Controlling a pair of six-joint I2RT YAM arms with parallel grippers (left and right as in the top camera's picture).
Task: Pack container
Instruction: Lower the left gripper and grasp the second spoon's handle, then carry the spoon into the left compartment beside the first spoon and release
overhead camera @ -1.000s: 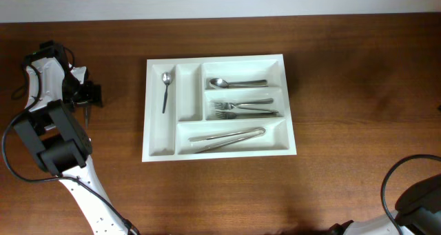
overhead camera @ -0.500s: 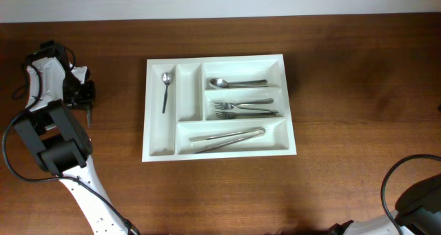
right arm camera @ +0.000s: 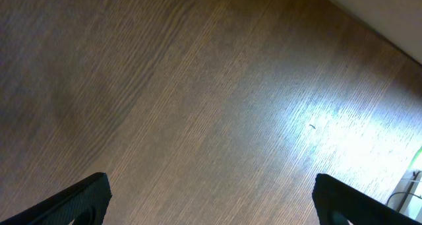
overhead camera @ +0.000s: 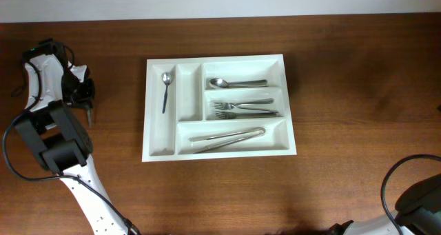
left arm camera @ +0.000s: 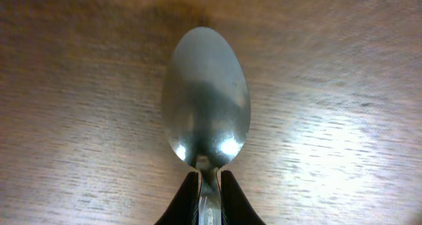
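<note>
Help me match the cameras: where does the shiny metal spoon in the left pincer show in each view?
Left wrist: shiny metal spoon centre frame, neck pinched.
Overhead: far left, at the left pincer, left of the white plastic cutlery tray; spoon itself too small to tell.
Right wrist: not in it.
Shared landmark: brown wooden table.

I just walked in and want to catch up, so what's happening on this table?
The left end effector is shut on the neck of a spoon, off to the left of the white cutlery tray. The tray already holds a teaspoon, a larger spoon, forks and tongs; one narrow compartment is bare. The right end effector is open over the tabletop, holding nothing.
</note>
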